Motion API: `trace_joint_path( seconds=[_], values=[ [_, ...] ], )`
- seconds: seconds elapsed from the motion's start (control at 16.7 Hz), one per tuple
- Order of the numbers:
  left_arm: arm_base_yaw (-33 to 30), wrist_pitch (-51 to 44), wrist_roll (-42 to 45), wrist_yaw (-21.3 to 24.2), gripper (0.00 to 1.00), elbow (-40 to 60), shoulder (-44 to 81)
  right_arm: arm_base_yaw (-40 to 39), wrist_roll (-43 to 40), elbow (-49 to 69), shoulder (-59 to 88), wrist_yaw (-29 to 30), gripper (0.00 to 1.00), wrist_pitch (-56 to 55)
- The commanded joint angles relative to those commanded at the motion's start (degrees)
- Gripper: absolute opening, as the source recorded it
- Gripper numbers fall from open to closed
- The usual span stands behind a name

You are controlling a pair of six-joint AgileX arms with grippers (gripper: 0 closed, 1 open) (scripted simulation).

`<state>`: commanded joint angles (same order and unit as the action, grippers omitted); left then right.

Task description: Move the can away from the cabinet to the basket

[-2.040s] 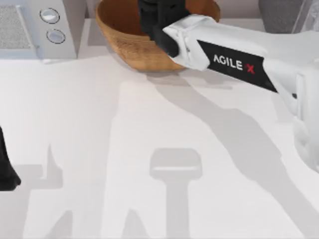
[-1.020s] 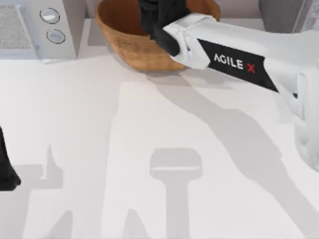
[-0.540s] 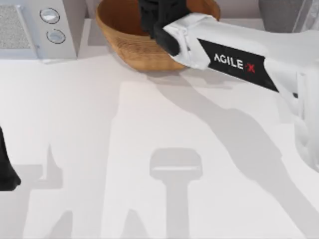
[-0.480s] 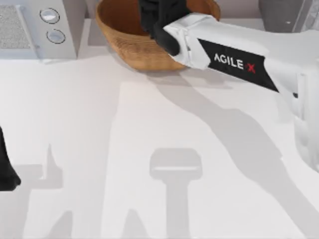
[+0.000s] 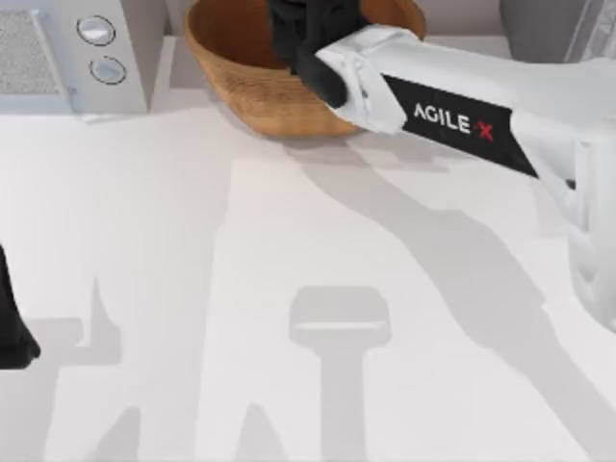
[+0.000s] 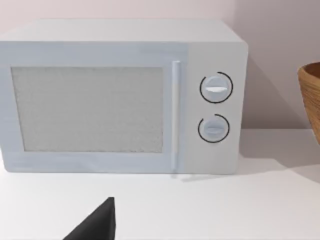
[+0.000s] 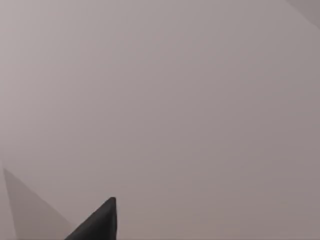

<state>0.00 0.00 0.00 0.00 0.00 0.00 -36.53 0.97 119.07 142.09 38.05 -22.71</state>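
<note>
Our right arm [image 5: 462, 115] reaches from the right side across the white surface [image 5: 289, 289] to the far edge, with the right gripper [image 5: 308, 34] over the basket [image 5: 241, 82]. From above, the black gripper body hides what lies in the bowl beneath it; we cannot tell whether the jaws are wide, narrow or holding anything. We cannot make out the can in any view. The right wrist view faces a plain pale wall, with one dark fingertip [image 7: 97, 222] at its lower edge.

The basket stands at the far middle of the surface, just right of a light grey microwave [image 5: 67, 53] with two round knobs. The cabinet [image 5: 539, 29] sits at the far right corner, partly behind the arm.

Our left gripper [image 5: 12, 327] is parked at the left edge, facing the microwave; its jaw state cannot be told.
</note>
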Motion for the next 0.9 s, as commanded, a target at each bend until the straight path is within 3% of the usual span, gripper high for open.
trace_joint_path(
  seconds=[0.54,0.9],
  values=[
    [0.0,0.0,0.0,0.0,1.0,0.0,0.0,0.8,0.03,-2.48,-3.44,-1.07,1.0,0.41],
    [0.0,0.0,0.0,0.0,1.0,0.0,0.0,6.74,-0.09,-21.65,-26.25,-7.22,1.0,3.82]
  ],
)
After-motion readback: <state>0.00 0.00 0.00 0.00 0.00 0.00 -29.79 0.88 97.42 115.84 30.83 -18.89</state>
